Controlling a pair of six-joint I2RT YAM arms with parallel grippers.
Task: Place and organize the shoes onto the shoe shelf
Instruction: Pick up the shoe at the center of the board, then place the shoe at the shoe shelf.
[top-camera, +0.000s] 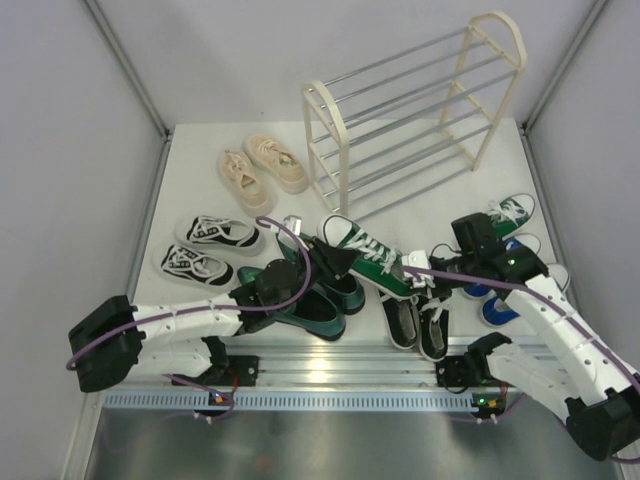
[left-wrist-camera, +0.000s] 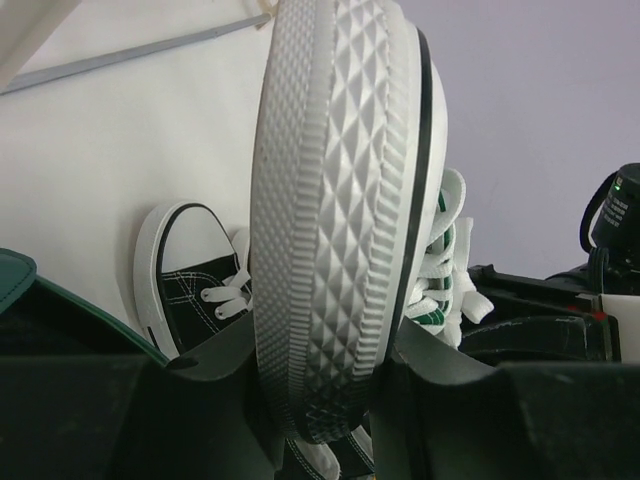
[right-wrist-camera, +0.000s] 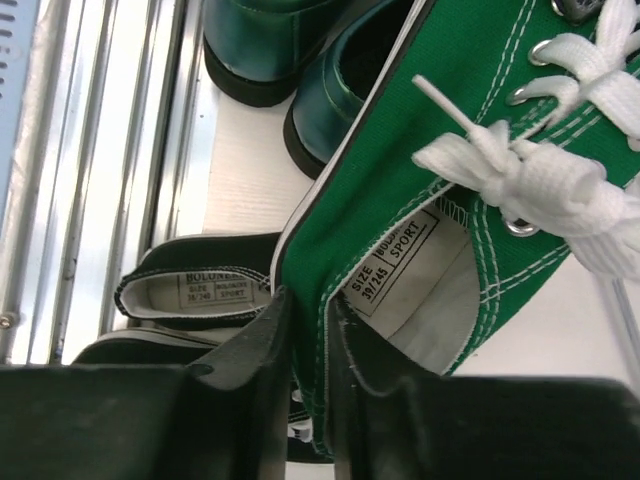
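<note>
Closest in, the right fingers (right-wrist-camera: 250, 380) pinch the thin canvas wall at the heel opening of the green sneaker (right-wrist-camera: 400, 150). They are almost shut, with only the fabric between them. The left fingers (left-wrist-camera: 130, 420) clamp the same shoe across its white patterned sole at the toe end, closed to the sole's width. The sneaker spans both arms and appears lifted above the dark green loafers (top-camera: 318, 305) and black sneakers (top-camera: 415, 322) at the front of the table (top-camera: 200, 160). It is well apart from the shoe shelf (top-camera: 498, 16) at the back. The heel pinch looks the weaker hold. I judge it best to move both arms together, keep the loose laces clear, and set the shoe sole-down across the rods before letting go.
</note>
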